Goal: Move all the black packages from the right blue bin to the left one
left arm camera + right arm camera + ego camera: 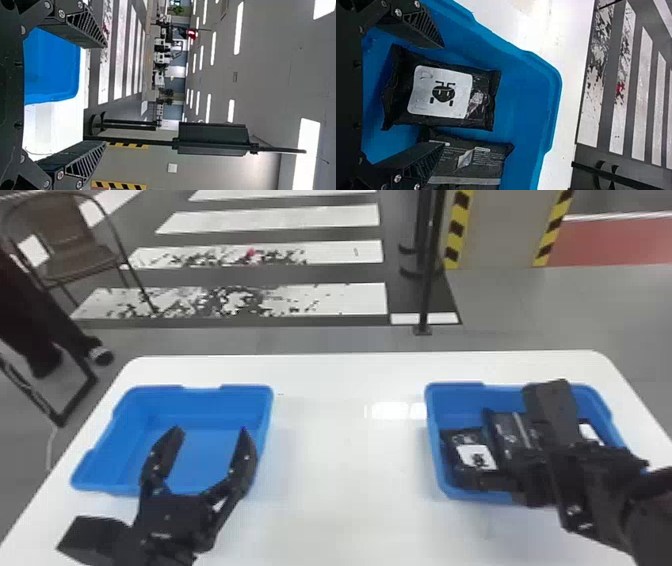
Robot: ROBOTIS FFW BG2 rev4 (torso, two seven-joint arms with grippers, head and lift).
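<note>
Your desk [345, 475] carries the right blue bin [452, 405] at two o'clock and the left blue bin [200, 402] at ten. Over that left bin, your left gripper [210, 430] hangs with its jaws spread and nothing between them. Your right gripper [443, 95] is at the right bin, jaws apart and unclenched. The black packages lie in that bin: the labelled package [441, 91] sits between those jaws, with the striped package [470, 158] at its three o'clock side as you face forward. Expect something light and soft (the film looks glossy, so perhaps slippery too). Take it across the middle by its long sides, deep enough to avoid pinching only wrapper, and keep clear of the striped neighbour. Smallest is its white label [421, 91].
</note>
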